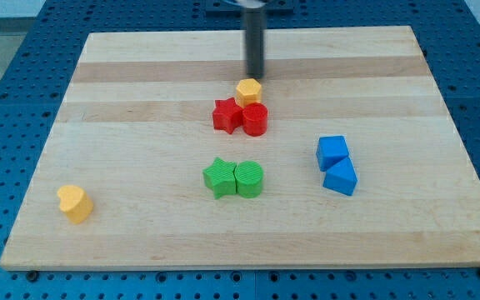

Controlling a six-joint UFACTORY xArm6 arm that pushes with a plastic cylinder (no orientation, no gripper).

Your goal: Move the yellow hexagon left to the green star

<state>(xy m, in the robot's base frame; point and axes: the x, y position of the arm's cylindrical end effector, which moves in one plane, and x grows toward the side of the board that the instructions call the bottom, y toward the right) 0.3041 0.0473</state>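
Note:
The yellow hexagon sits above the middle of the wooden board, touching a red star and a red cylinder just below it. The green star lies lower down, near the board's centre, with a green cylinder touching its right side. My tip is just above and slightly right of the yellow hexagon, very close to it; I cannot tell if it touches.
A blue cube and a blue triangular block sit together at the right. A yellow heart-shaped block lies near the bottom left corner. A blue pegboard surrounds the board.

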